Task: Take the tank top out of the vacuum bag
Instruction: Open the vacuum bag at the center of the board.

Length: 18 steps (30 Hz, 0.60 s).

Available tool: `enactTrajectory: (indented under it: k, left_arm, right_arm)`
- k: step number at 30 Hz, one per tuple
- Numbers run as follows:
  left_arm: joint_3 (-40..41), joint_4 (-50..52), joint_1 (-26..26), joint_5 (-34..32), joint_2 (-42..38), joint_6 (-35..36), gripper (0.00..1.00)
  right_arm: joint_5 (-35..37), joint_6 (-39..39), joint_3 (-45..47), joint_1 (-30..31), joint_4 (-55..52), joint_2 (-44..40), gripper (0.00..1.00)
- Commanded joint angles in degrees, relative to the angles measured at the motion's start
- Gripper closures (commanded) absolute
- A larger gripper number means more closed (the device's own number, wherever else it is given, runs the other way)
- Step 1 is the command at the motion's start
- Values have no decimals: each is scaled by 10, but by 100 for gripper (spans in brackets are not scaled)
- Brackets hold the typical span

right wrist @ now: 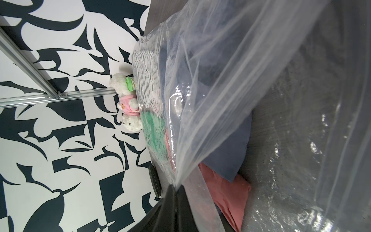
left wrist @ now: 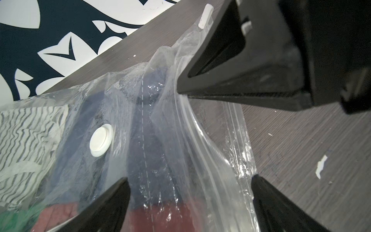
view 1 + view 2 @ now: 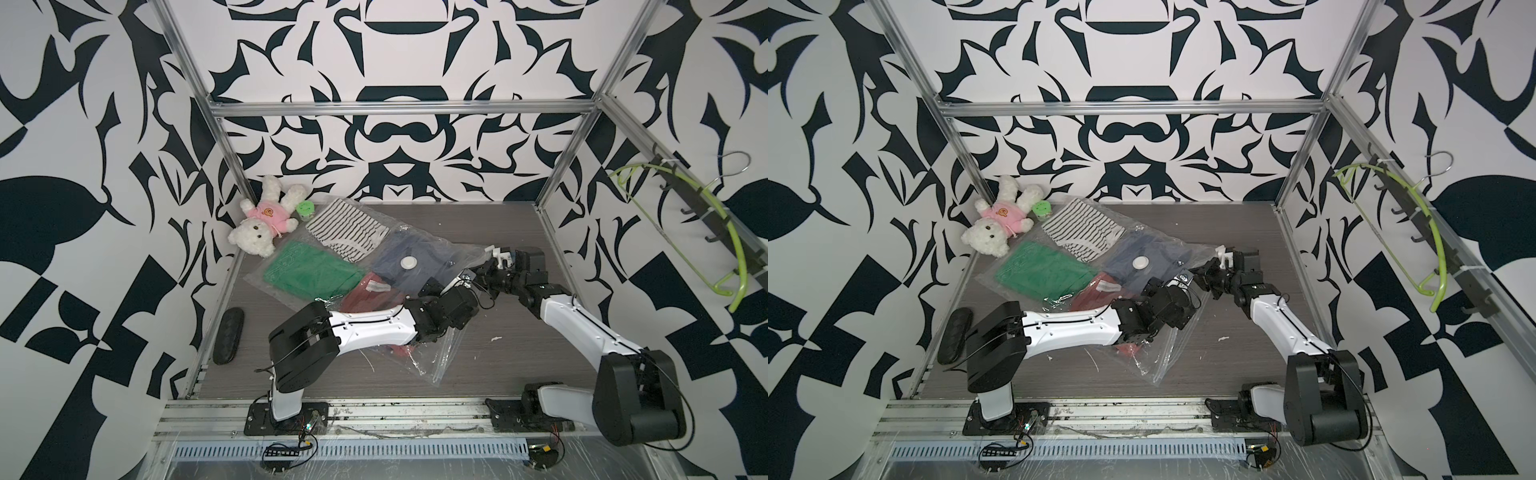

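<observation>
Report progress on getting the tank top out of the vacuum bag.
Done: the right gripper is shut on the vacuum bag's top film at the zip edge, holding it raised. In hand: the left gripper hangs open over that raised edge. Left: all the clothes lie inside; none is out, so reaching in and pulling remains.

Both top views: white-and-black left arm lay across the large clear crinkly plastic vacuum bag, hiding much of the dark red folded garment; its small white label was too small to read. Left wrist view: left gripper fingers were cut off by the frame edge. Right wrist view: black oval pad sat in full view beside the bag.
</observation>
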<state>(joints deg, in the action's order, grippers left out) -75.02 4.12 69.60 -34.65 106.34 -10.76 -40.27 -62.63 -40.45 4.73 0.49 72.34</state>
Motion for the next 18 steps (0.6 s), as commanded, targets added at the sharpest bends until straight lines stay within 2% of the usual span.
enactTrajectory:
  k: [1, 4, 6, 9, 11, 13, 16, 18]
  left_arm:
    - [-16, -11, -2, 12, 5, -12, 1]
    - [-47, 28, -3, -20, 33, -30, 1]
    - [-55, 53, -2, -62, 40, -47, 11]
    - [-36, 45, -3, -86, 21, -48, 34]
    - [-20, 34, -3, -91, 2, -45, 46]
    - [-6, 27, -3, -98, -13, -41, 64]
    - [6, 14, -4, -105, -21, -30, 85]
    - [2, 19, -6, -109, -19, -28, 91]
  right_arm:
    - [-19, -12, -22, 2, 40, -5, 100]
    - [-20, -14, -26, 2, 38, -12, 100]
    - [-11, -4, -30, 2, 25, -20, 100]
    - [-2, 3, -24, 0, 16, -29, 100]
    - [-1, 7, -19, -4, 16, -30, 100]
    - [6, 18, -20, -8, 6, -32, 100]
    - [16, 32, -26, -8, -7, -32, 100]
    - [16, 42, -34, -8, -15, -30, 100]
